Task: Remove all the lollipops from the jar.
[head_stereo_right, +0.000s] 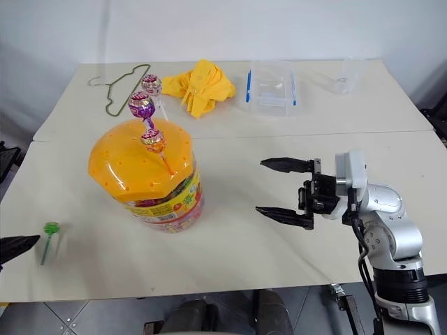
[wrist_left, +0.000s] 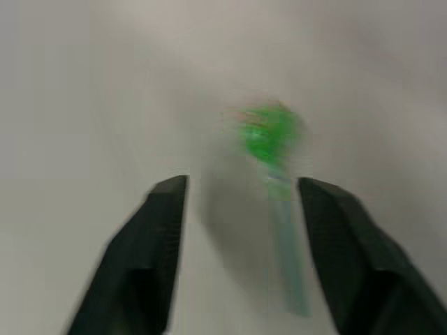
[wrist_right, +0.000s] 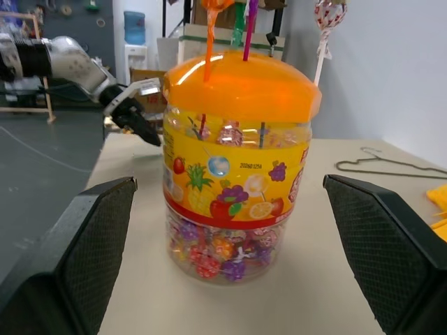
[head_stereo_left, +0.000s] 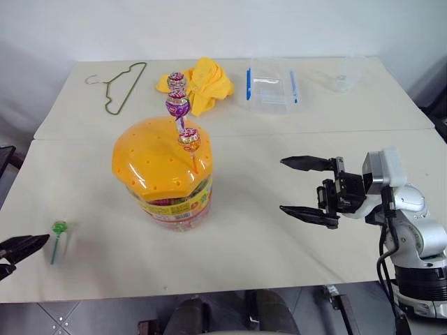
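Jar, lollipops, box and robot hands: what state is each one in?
Jar: upright, lid on.
Three lollipops: standing in lid holes.
Green lollipop: lying on table.
Clear box: lid on.
Left hand: open, nothing held.
Right hand: open, nothing held.

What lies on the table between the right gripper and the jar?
Nothing: in the left eye view, bare table separates the right gripper from the jar.

Setting: a robot lab or workshop. 2 plain beige tables point(head_stereo_left: 279, 230) stand butted against a bare white wall point(head_stereo_left: 223, 28). Behind them, the right wrist view shows a dark concrete floor point(wrist_right: 49, 167), stacked cardboard boxes point(wrist_right: 202, 42) and a water dispenser point(wrist_right: 135, 28).
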`<state>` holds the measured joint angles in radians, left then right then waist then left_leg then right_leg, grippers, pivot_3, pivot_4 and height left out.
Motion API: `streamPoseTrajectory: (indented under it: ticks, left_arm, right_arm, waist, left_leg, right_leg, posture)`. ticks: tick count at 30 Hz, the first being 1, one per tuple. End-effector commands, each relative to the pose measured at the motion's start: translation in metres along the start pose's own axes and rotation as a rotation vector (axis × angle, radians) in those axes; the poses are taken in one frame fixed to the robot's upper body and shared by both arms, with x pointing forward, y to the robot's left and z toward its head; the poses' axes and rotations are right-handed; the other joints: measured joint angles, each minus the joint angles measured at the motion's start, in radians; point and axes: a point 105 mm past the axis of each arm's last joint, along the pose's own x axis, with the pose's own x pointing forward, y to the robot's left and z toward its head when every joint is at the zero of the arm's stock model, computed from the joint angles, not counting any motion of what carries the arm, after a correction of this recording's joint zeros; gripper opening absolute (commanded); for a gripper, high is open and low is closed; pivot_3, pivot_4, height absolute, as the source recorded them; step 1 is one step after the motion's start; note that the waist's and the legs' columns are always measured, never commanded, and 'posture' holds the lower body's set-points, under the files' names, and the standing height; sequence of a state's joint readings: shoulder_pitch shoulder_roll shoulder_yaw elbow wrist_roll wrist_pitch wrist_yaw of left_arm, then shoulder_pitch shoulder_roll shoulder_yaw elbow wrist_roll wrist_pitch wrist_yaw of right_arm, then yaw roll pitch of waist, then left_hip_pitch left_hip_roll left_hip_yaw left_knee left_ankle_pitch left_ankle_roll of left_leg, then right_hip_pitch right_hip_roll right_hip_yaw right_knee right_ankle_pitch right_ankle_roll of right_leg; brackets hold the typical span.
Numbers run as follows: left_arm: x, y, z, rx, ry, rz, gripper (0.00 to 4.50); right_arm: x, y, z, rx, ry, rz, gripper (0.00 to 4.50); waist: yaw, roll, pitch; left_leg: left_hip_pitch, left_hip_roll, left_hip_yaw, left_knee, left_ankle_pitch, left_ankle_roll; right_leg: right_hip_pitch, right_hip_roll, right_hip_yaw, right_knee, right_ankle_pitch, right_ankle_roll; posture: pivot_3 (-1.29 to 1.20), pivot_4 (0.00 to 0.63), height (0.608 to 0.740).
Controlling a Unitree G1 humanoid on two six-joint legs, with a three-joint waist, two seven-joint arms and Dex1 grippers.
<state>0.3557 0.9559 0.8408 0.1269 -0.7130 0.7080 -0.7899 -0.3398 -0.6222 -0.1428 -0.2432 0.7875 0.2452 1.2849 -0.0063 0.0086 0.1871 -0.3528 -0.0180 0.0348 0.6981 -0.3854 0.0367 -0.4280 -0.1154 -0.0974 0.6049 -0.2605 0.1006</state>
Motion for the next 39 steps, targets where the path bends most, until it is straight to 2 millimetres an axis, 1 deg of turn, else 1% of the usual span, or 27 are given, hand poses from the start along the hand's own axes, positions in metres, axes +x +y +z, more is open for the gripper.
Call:
streamPoseTrajectory:
  ticks: [1,2,3,4,6,8,10,11,12,13,15,17,19,22,27,30,33,34,35,36,38,39]
  left_arm:
    - [-0.022,-0.028,0.042,0.187,-0.255,-0.232,3.73]
    - [-0.029,-0.038,0.051,0.221,-0.318,-0.303,3.73]
    - [-0.032,-0.041,0.054,0.236,-0.341,-0.323,3.73]
    - [-0.034,-0.05,0.06,0.27,-0.375,-0.366,3.73]
    - [-0.035,-0.074,0.074,0.308,-0.438,-0.468,3.73]
    - [-0.032,-0.107,0.087,0.357,-0.507,-0.601,4.1]
    - [-0.028,-0.133,0.095,0.393,-0.553,-0.691,4.49]
    - [-0.028,-0.142,0.098,0.414,-0.588,-0.726,4.49]
    - [-0.025,-0.152,0.098,0.421,-0.587,-0.757,4.49]
    - [-0.023,-0.158,0.098,0.424,-0.581,-0.782,4.49]
    - [-0.02,-0.166,0.094,0.407,-0.549,-0.828,4.49]
    - [-0.019,-0.168,0.092,0.388,-0.536,-0.854,4.49]
    - [-0.018,-0.167,0.09,0.377,-0.531,-0.852,4.49]
    - [-0.014,-0.161,0.087,0.367,-0.525,-0.832,4.5]
    - [-0.014,-0.157,0.082,0.356,-0.52,-0.824,4.5]
    - [-0.016,-0.158,0.081,0.351,-0.518,-0.832,4.5]
    - [-0.019,-0.159,0.08,0.344,-0.519,-0.844,4.5]
    - [-0.019,-0.159,0.08,0.344,-0.523,-0.845,4.5]
    - [-0.019,-0.159,0.081,0.345,-0.534,-0.849,4.5]
    - [-0.02,-0.16,0.083,0.345,-0.545,-0.857,4.5]
    - [-0.021,-0.162,0.084,0.345,-0.557,-0.866,4.5]
    - [-0.021,-0.163,0.084,0.354,-0.559,-0.875,4.5]
  right_arm:
    - [0.018,0.002,0.027,0.013,-0.092,0.014,4.5]
    - [0.024,0.002,0.029,0.028,-0.101,0.018,4.5]
    - [0.027,0.003,0.03,0.043,-0.106,0.023,4.5]
    - [0.032,0.003,0.032,0.063,-0.115,0.027,4.5]
    - [0.043,0.005,0.033,0.1,-0.141,0.053,4.5]
    - [0.056,0.005,0.03,0.118,-0.131,0.082,4.5]
    - [0.069,0.003,0.027,0.129,-0.118,0.096,4.5]
    - [0.075,0.001,0.027,0.132,-0.118,0.096,4.5]
    - [0.083,-0.001,0.026,0.136,-0.115,0.097,4.5]
    - [0.09,-0.003,0.025,0.135,-0.115,0.096,4.5]
    - [0.105,-0.004,0.025,0.136,-0.108,0.107,4.5]
    - [0.118,-0.003,0.025,0.14,-0.105,0.121,4.5]
    - [0.127,0.0,0.023,0.138,-0.095,0.142,4.5]
    - [0.136,0.004,0.021,0.144,-0.074,0.176,3.86]
    - [0.147,0.004,0.021,0.147,-0.06,0.185,2.18]
    - [0.145,0.005,0.022,0.153,-0.07,0.198,1.14]
    - [0.137,0.002,0.024,0.148,-0.101,0.216,0.04]
    - [0.135,0.001,0.025,0.144,-0.118,0.218,0.01]
    - [0.133,-0.002,0.031,0.142,-0.17,0.213,0.01]
    - [0.126,-0.007,0.043,0.16,-0.266,0.212,0.01]
    - [0.118,-0.012,0.056,0.182,-0.377,0.215,0.01]
    - [0.106,-0.021,0.068,0.188,-0.442,0.176,0.01]
  waist:
    - [-0.002,0.0,0.0]
    - [-0.001,0.0,0.0]
    - [-0.001,0.0,0.0]
    - [-0.001,0.0,0.0]
    - [0.003,0.0,0.0]
    - [0.006,0.0,0.0]
    - [0.005,0.0,0.0]
    - [0.002,0.0,0.0]
    - [0.001,0.0,0.0]
    - [-0.003,0.0,0.0]
    - [-0.017,0.001,0.0]
    - [-0.027,0.001,0.0]
    - [-0.03,0.001,0.0]
    - [-0.026,0.001,0.0]
    - [-0.024,0.001,0.0]
    - [-0.024,0.001,0.0]
    - [-0.024,0.0,0.0]
    - [-0.023,0.0,0.0]
    - [-0.023,0.0,0.0]
    - [-0.023,0.0,0.0]
    - [-0.022,0.0,0.0]
    - [-0.022,0.0,0.0]
  left_leg:
    - [0.0,0.0,0.0,0.0,0.0,0.0]
    - [0.0,0.0,0.001,0.0,0.0,0.0]
    - [0.0,0.0,0.001,0.0,0.0,0.0]
    - [0.0,0.001,0.001,0.0,0.0,0.0]
    - [0.0,0.001,0.0,0.0,0.0,0.0]
    - [0.0,0.001,0.0,0.001,0.0,0.0]
    - [0.0,0.0,-0.001,0.002,0.0,0.0]
    - [0.0,0.0,-0.001,0.002,0.0,0.0]
    - [0.0,0.0,-0.001,0.002,0.0,0.0]
    - [0.0,0.0,-0.001,0.002,0.0,0.0]
    - [0.0,0.0,0.0,0.001,0.0,0.0]
    - [0.0,0.0,0.0,0.001,0.0,0.0]
    - [0.0,0.0,0.001,0.001,0.0,0.0]
    - [0.0,0.0,0.001,0.001,0.0,0.0]
    - [0.0,-0.001,0.001,0.002,0.0,0.0]
    - [0.0,0.0,0.001,0.002,0.0,0.0]
    - [0.0,0.0,0.001,0.002,0.0,0.0]
    - [0.0,0.0,0.001,0.002,0.0,0.0]
    - [0.0,0.0,0.001,0.002,0.0,0.0]
    - [0.0,0.0,0.001,0.002,0.0,0.0]
    - [0.0,0.0,0.001,0.002,0.0,0.0]
    - [0.0,0.0,0.001,0.002,0.0,0.0]
  right_leg:
    - [0.0,0.0,0.0,0.0,0.0,0.0]
    - [-0.001,0.0,0.0,0.0,0.0,0.0]
    - [-0.001,0.0,0.0,0.0,0.0,0.0]
    - [0.0,-0.001,0.0,-0.001,0.0,0.0]
    - [0.0,-0.001,0.0,-0.001,0.0,0.0]
    - [0.0,-0.001,-0.001,0.0,0.0,0.0]
    - [0.001,-0.001,0.0,0.0,0.0,0.0]
    - [0.001,-0.001,0.0,0.001,0.0,0.0]
    - [0.0,-0.001,0.0,0.001,0.0,0.0]
    - [0.0,-0.001,0.0,0.002,0.0,0.0]
    - [-0.001,0.0,0.0,0.002,0.0,-0.001]
    - [-0.001,0.001,-0.001,0.004,0.0,-0.001]
    - [-0.002,0.002,-0.002,0.004,0.0,-0.001]
    - [-0.002,0.002,-0.005,0.004,0.0,-0.001]
    - [-0.001,0.002,-0.005,0.004,0.0,-0.001]
    - [-0.001,0.002,-0.005,0.004,0.0,-0.001]
    - [-0.001,0.002,-0.005,0.003,0.0,-0.001]
    - [-0.001,0.002,-0.005,0.003,0.0,-0.001]
    - [-0.001,0.002,-0.005,0.003,0.0,-0.001]
    - [-0.001,0.002,-0.005,0.003,0.0,-0.001]
    - [-0.001,0.002,-0.005,0.003,0.0,-0.001]
    - [-0.001,0.002,-0.005,0.003,0.0,-0.001]
  posture:
    - [0.0,0.15,0.74]
    - [0.0,0.15,0.74]
    - [0.0,0.15,0.74]
    - [0.0,0.15,0.74]
    - [0.0,0.15,0.74]
    - [0.0,0.15,0.74]
    - [0.0,0.15,0.74]
    - [0.0,0.15,0.74]
    - [0.0,0.15,0.74]
    - [0.0,0.15,0.74]
    - [0.0,0.15,0.74]
    - [0.0,0.15,0.74]
    - [0.0,0.15,0.74]
    - [0.0,0.15,0.74]
    - [0.0,0.15,0.74]
    - [0.0,0.15,0.74]
    - [0.0,0.15,0.74]
    - [0.0,0.15,0.74]
    - [0.0,0.15,0.74]
    - [0.0,0.15,0.74]
    - [0.0,0.15,0.74]
    - [0.0,0.15,0.74]
